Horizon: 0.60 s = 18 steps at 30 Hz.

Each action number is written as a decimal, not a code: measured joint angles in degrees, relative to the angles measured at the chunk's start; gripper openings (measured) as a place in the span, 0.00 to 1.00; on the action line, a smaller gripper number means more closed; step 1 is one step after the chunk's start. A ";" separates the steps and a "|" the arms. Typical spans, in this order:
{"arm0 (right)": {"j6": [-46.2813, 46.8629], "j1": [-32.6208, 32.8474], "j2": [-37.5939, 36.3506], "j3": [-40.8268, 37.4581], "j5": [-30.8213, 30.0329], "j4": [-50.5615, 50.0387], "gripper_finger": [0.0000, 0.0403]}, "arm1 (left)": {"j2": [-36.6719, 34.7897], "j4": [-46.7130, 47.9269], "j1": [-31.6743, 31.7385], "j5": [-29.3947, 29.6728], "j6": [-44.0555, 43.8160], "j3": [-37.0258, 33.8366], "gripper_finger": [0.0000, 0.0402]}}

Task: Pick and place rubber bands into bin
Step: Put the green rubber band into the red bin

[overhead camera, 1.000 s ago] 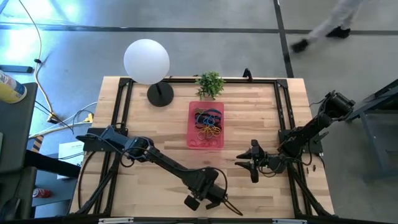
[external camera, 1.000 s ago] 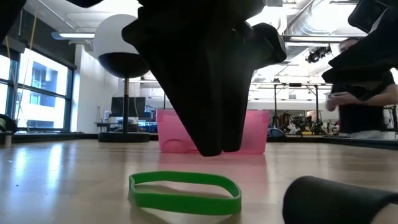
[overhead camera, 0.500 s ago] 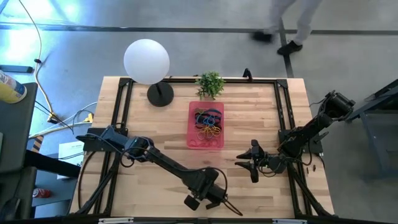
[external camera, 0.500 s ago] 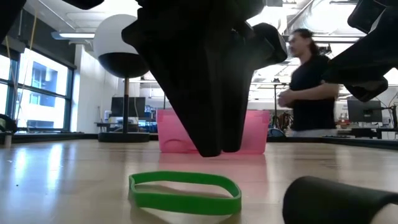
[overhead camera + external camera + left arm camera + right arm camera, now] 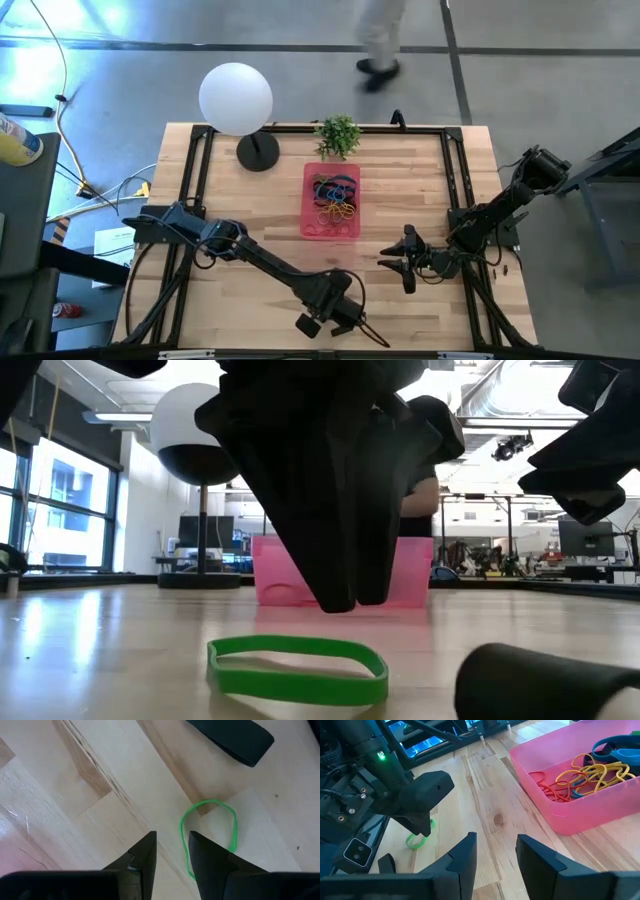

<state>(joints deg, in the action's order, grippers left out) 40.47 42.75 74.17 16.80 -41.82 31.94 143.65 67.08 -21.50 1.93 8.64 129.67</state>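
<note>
Green rubber band [image 5: 209, 836] flat on bench [image 5: 250, 200] at near edge, well apart from pink bin [image 5: 331, 203]. Left tool [image 5: 172, 851] poised just above it, jaws parted, grasping nothing. Best lowered straddling one strand, then pinched.

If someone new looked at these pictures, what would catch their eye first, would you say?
Probably the left gripper hanging just above a lone green rubber band on the table's near edge. Next, the pink bin mid-table, already holding a tangle of coloured bands, with the right gripper waiting nearby.
</note>
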 joint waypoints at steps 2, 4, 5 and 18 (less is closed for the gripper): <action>0.00 0.01 0.00 0.00 0.00 -0.01 0.32 | 0.56 -0.40 0.00 -0.06 0.01 0.02 0.26; 0.00 -0.01 0.00 0.00 0.00 0.00 0.32 | 1.47 -1.05 -0.03 -0.93 0.16 -0.06 0.26; 0.00 0.00 -0.01 0.00 0.00 -0.02 0.32 | 1.72 -0.42 -0.12 -1.74 0.19 -0.22 0.26; -0.25 -0.01 -0.02 0.02 -0.12 -1.42 0.32 | 2.62 -1.76 -1.38 -2.21 -0.35 0.07 0.19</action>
<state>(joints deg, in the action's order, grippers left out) 40.22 42.74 74.15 16.82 -41.94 30.52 146.28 65.32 -22.87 -0.27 8.28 129.73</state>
